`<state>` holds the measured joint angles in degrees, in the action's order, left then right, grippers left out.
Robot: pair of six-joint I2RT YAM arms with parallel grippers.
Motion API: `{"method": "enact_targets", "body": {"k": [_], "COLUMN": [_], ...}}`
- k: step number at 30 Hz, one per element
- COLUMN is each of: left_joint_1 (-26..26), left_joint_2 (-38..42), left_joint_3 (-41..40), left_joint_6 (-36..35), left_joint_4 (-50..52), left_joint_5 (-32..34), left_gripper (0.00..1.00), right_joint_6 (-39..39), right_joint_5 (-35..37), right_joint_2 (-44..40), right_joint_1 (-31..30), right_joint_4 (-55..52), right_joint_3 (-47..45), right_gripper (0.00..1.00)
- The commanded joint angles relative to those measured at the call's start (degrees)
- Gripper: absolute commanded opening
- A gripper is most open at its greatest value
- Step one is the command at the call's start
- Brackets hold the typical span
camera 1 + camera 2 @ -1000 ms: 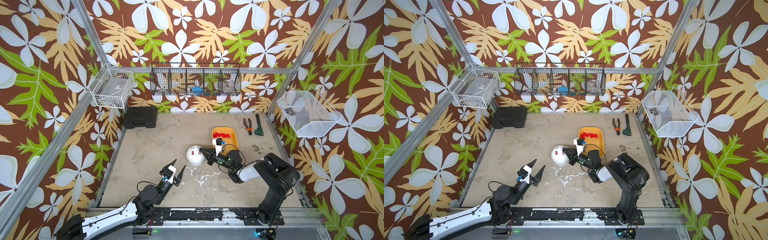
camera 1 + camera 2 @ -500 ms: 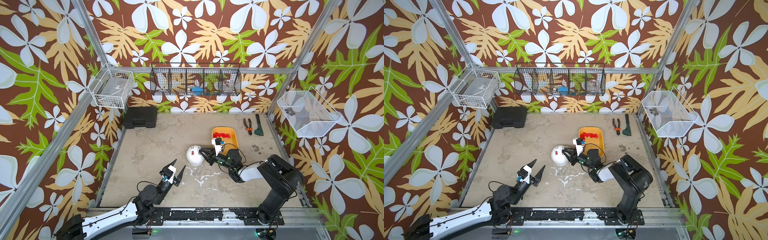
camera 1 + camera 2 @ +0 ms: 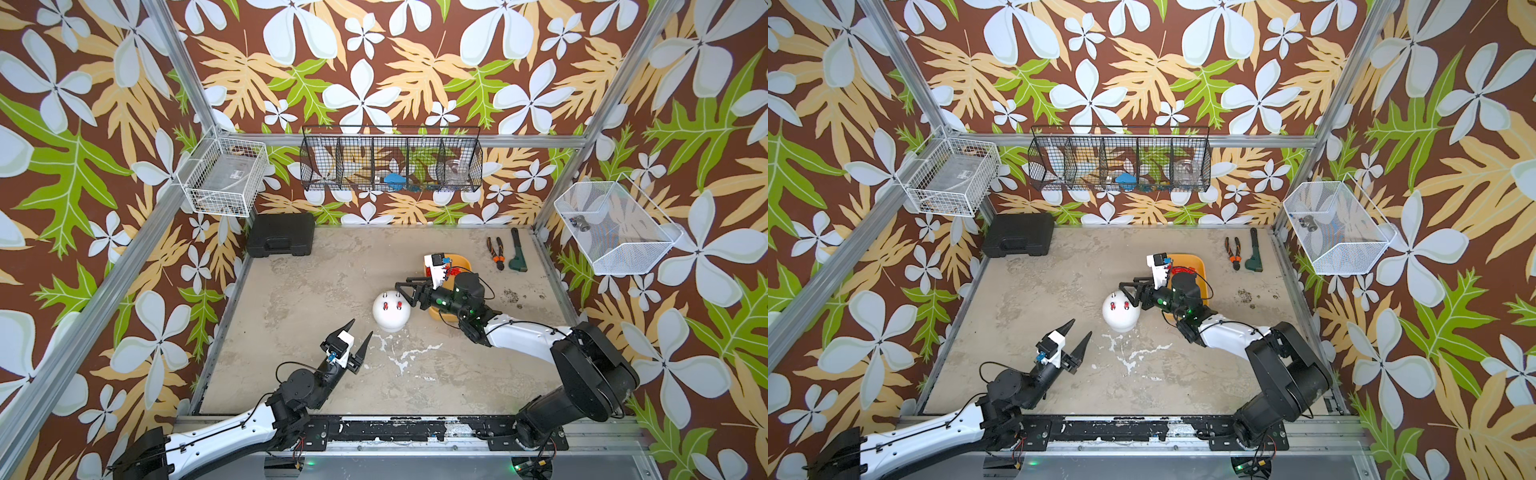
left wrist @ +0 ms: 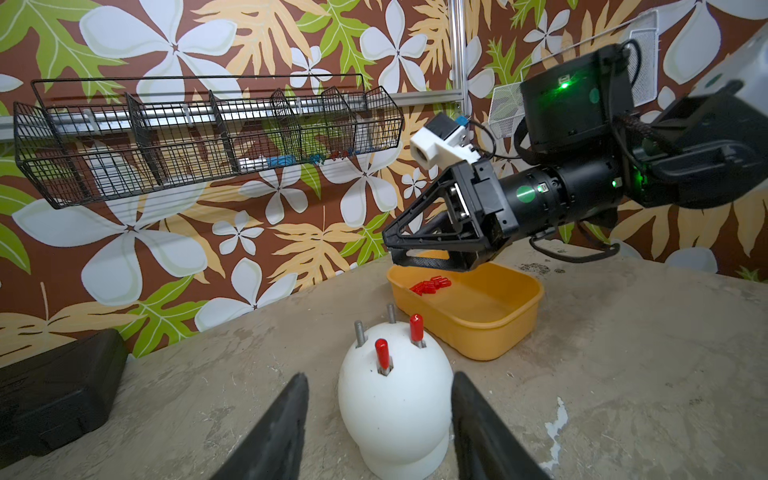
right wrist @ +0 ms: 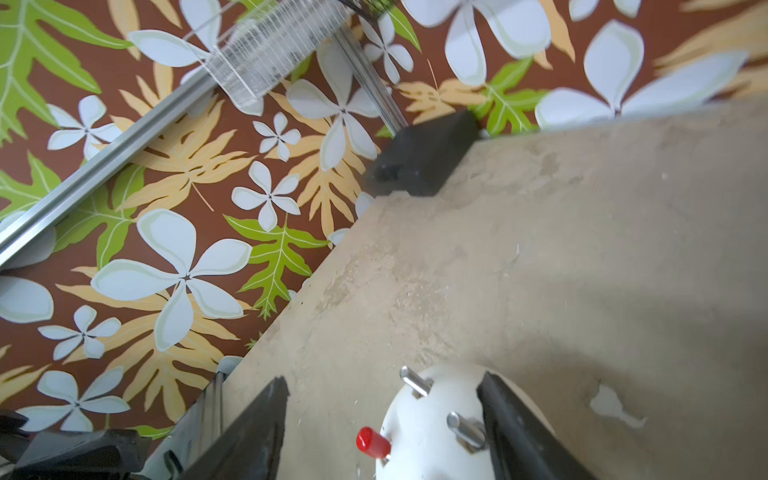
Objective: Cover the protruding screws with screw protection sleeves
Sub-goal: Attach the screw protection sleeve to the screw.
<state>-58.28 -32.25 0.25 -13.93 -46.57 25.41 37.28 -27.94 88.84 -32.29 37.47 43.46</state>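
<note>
While two bare screws (image 4: 359, 332) stand upright on the dome's (image 4: 395, 399) far side, the right gripper (image 4: 390, 250) hangs wide and empty above them, nearer than the spread left gripper (image 3: 361, 327); loose red sleeves (image 4: 430, 286) lie behind it in the orange tray (image 4: 498, 328)

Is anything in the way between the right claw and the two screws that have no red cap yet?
No, nothing visible. The right gripper is open and empty, close by the white dome. In the right wrist view, the two bare screws show between its fingers with nothing in front of them.
</note>
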Motion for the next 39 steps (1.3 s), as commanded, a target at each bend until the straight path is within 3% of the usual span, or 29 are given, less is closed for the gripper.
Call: {"method": "enact_targets", "body": {"k": [1,7,14,20,27,33,39], "left_joint_1": [0.0,-0.1,0.0,0.1,0.1,0.0,0.0], "left_joint_2": [-0.2,-1.2,-1.7,-4.8,-18.1,-32.8,-48.3], "left_joint_3": [-3.1,-2.8,-2.7,-2.4,2.4,1.8,6.2], "left_joint_6": [0.1,0.6,1.1,3.6,12.5,14.3,12.8], "left_joint_4": [-1.8,-2.0,-2.1,-3.7,-6.3,-19.1,-27.9], "left_joint_5": [0.0,0.2,0.1,2.3,0.4,-0.9,3.1], "left_gripper": [0.56,0.58,0.58,0.60,0.57,0.59,0.77], "right_joint_6": [2.1,0.4,0.1,0.7,4.8,5.6,4.4], "right_joint_5": [-2.5,-2.6,-5.7,-5.7,-6.2,-8.0,-6.1], "right_joint_2": [-1.5,-1.8,5.6,5.1,2.7,-1.5,-2.4], "right_joint_1": [0.2,1.1,1.7,1.8,1.7,1.8,1.9], "right_joint_4": [-17.1,-26.0,-25.0,-23.6,-21.6,-17.9,-16.8], "right_joint_3": [2.1,5.8,7.5,5.9,4.4,4.5,3.8], "right_gripper": [0.71,0.69,0.62,0.58,0.63,0.70,0.72]}}
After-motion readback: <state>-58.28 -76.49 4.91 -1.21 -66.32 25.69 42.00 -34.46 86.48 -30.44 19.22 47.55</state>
